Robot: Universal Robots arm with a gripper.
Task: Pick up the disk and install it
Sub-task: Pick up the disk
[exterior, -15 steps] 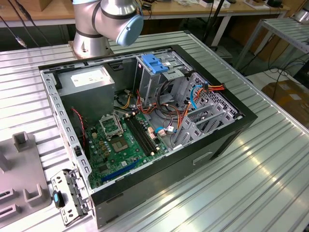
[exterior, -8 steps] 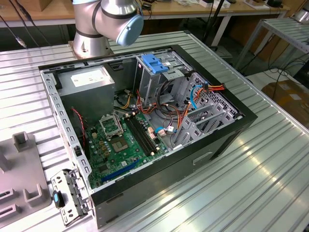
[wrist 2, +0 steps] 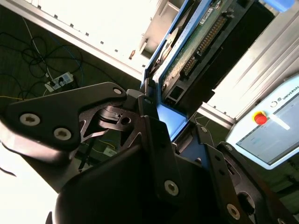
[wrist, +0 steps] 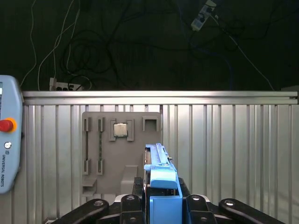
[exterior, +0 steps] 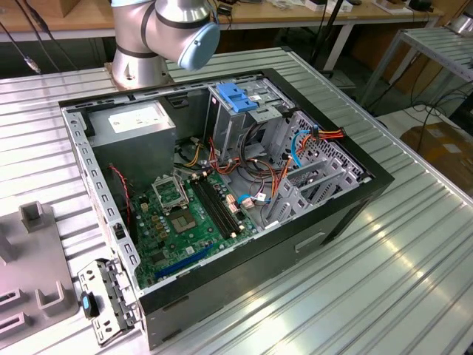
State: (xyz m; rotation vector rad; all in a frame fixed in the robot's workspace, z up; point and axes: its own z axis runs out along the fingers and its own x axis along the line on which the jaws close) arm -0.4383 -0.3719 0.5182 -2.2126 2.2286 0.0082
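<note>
In both wrist views my gripper (wrist: 161, 205) is shut on the disk (wrist: 160, 179). The disk stands edge-on between the black fingers (wrist: 132, 203), its blue plastic side rail facing the first wrist camera. In the second wrist view the disk (wrist 2: 189, 51) shows its green circuit-board underside and connector row, framed by blue rails, reaching away from the gripper (wrist 2: 156, 116). It hangs above the ribbed metal table (wrist: 224, 154), touching nothing else. In the exterior view the arm's base (exterior: 159, 37) stands behind the open computer case (exterior: 222, 185).
Inside the case are a metal drive cage with a blue cap (exterior: 236, 96), a grey power-supply box (exterior: 137, 126), the motherboard (exterior: 185, 214) and loose cables (exterior: 295, 148). A grey parts fixture (wrist: 107, 154) holding a chip (wrist: 121, 129) lies below the disk. A teach pendant (wrist: 7, 140) sits at the table's side.
</note>
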